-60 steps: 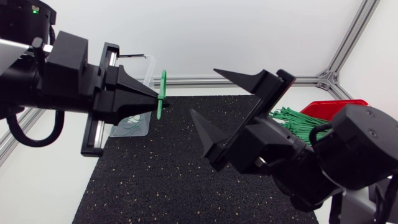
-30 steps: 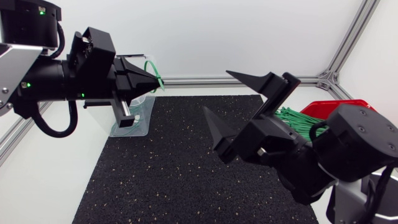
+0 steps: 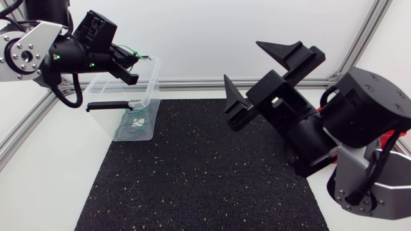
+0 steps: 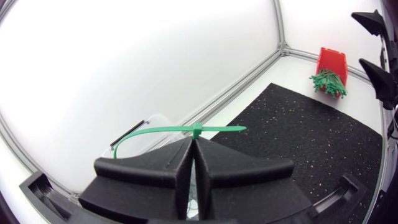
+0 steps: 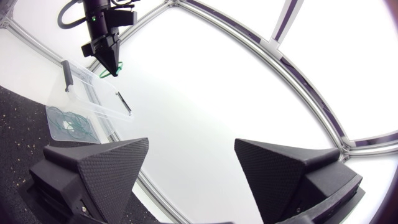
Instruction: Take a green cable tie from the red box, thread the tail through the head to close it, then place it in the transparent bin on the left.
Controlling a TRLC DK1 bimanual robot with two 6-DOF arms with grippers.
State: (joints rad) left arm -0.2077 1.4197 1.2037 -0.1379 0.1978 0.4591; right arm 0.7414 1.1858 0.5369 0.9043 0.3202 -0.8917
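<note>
Left arm is holding a looped tie over the bin.
Head view: at upper left, the left gripper (image 3: 131, 62) is pinching the green cable tie (image 3: 131, 52) above the transparent bin (image 3: 142, 102); at centre right, the right gripper (image 3: 243, 61) is gaping wide. Left wrist view: its fingers are pressing together on the tie, the red box (image 4: 333, 61) lying far ahead. Right wrist view: its fingers are standing well apart.

Listing left gripper (image 4: 193, 142) and right gripper (image 5: 191, 149), making two; one transparent bin (image 3: 138, 109); one red box (image 4: 333, 60); one black mat (image 3: 192, 173); one green cable tie (image 4: 186, 129); one uncounted tie bundle (image 4: 328, 81)
</note>
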